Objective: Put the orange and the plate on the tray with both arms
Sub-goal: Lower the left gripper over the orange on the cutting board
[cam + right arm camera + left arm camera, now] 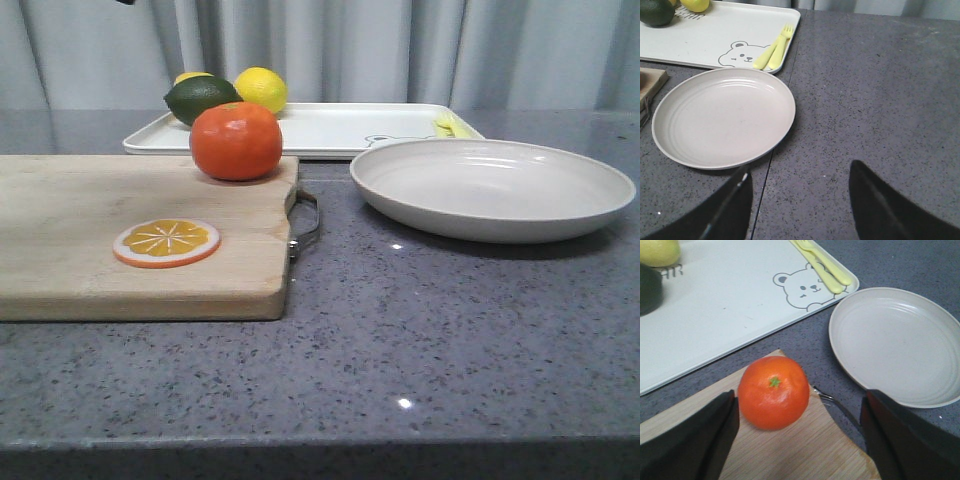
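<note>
Front view is showing the orange (236, 140) sitting at the far right corner of the wooden cutting board (120, 240), with an orange slice (166, 242) lying flat nearer the front edge. Beyond the board the tray (330, 130) is resting on the grey table (430, 330), carrying a lemon (261, 89) and a dark green lime (200, 98) at its left end and yellow cutlery (452, 126) at its right end (a bear is drawn beside the cutlery). The plate (492, 187) is lying on the table just in front of the tray's right end, well apart from the orange. Only a tiny dark tip of the left gripper is appearing in this view, at the top edge. From the wrist cameras, the left gripper (799, 437) is hovering spread wide above the orange, gripping nothing, and the right gripper (799, 200) is hanging spread wide over bare table beside the plate, also gripping nothing.
</note>
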`<state>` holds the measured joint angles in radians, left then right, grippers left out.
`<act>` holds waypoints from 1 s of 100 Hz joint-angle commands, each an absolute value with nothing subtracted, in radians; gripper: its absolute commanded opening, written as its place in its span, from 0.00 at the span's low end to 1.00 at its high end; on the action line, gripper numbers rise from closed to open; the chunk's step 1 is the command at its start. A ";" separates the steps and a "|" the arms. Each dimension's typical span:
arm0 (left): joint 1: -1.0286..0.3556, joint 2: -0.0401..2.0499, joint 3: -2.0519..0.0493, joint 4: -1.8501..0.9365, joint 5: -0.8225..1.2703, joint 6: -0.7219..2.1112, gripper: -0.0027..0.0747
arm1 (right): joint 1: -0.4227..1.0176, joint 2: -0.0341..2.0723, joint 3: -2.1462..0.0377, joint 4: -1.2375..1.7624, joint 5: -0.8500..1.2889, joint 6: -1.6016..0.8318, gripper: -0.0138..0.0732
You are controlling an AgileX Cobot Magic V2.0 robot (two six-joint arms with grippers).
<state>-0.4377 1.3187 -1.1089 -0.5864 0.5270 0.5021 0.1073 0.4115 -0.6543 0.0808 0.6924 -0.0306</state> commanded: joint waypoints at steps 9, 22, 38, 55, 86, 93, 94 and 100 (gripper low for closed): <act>-0.482 1.399 -1.225 -0.618 0.465 0.505 0.68 | 0.107 0.425 -0.688 0.074 0.644 -0.034 0.67; -0.487 1.456 -1.271 -0.616 0.469 0.505 0.68 | 0.107 0.425 -0.688 0.074 0.654 -0.034 0.67; -0.487 1.485 -1.291 -0.582 0.469 0.505 0.72 | 0.107 0.425 -0.688 0.074 0.657 -0.034 0.67; -0.487 1.498 -1.291 -0.546 0.467 0.503 0.72 | 0.107 0.425 -0.688 0.074 0.657 -0.034 0.67; -0.487 1.539 -1.291 -0.506 0.463 0.503 0.72 | 0.107 0.425 -0.688 0.073 0.656 -0.034 0.67; -0.487 1.545 -1.291 -0.503 0.461 0.503 0.72 | 0.107 0.425 -0.688 0.073 0.657 -0.034 0.67; -0.487 1.547 -1.291 -0.503 0.461 0.503 0.72 | 0.107 0.425 -0.688 0.073 0.657 -0.034 0.67; -0.487 1.549 -1.291 -0.497 0.459 0.503 0.72 | 0.107 0.425 -0.688 0.073 0.659 -0.034 0.67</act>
<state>-0.4788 1.5834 -1.2534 -0.4873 0.5211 0.5021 0.1073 0.4115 -0.6543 0.0808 0.7209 -0.0306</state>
